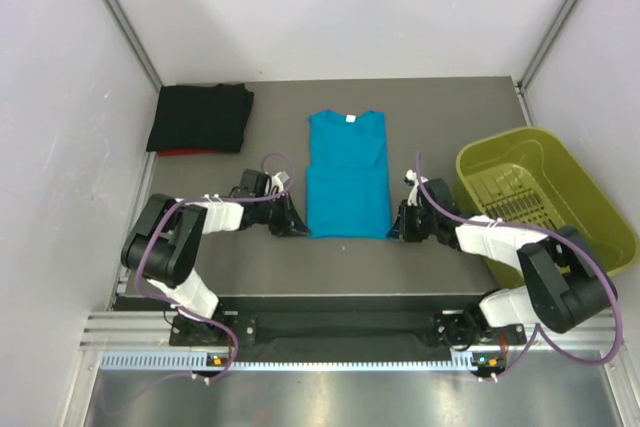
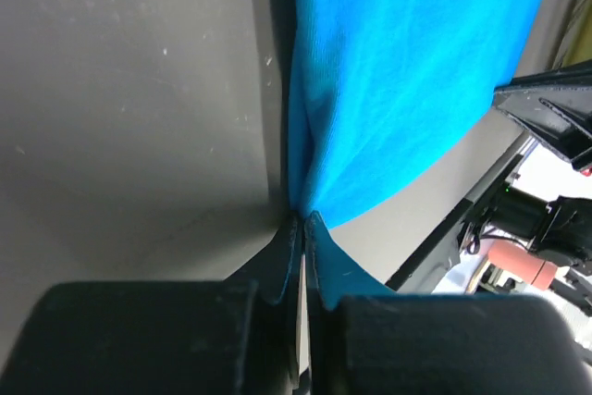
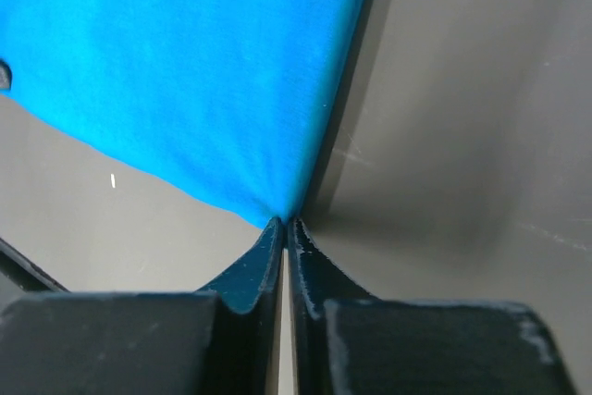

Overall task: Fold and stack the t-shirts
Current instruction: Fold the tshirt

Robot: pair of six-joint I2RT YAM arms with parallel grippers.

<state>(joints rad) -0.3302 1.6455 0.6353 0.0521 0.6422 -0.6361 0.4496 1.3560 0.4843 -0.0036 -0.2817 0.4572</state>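
Your teal t-shirt (image 1: pixel 347 182) lies flat mid-table, collar at the far end, hem at the near end. Bright teal-blue knit, sides folded in so it reads as a narrow rectangle with no sleeves sticking out. Faint crease lines run across the chest. Small white neck label (image 1: pixel 350 118) sits inside the collar. Any writing on it is too small to read, and you have no other print or logo on the cloth.

Left gripper (image 2: pixel 301 219): jaws pressed together, clamped on the near-left hem corner. In the left wrist view blue cloth runs down between the fingers (image 2: pixel 277 265), and the edge is drawn up into a taut pleat.

Right gripper (image 3: pixel 285 222): jaws together, pinching the near-right hem corner. The cloth comes to a point right at the tips.

Black t-shirt (image 1: pixel 200 117) is folded at the far-left corner of the table (image 1: pixel 250 267), well apart from the teal one. A red t-shirt (image 1: pixel 185 152) lies under it, only a thin strip showing at its near edge.

Yellow-green bin (image 1: pixel 470 162) sits at the right, beside the right arm.
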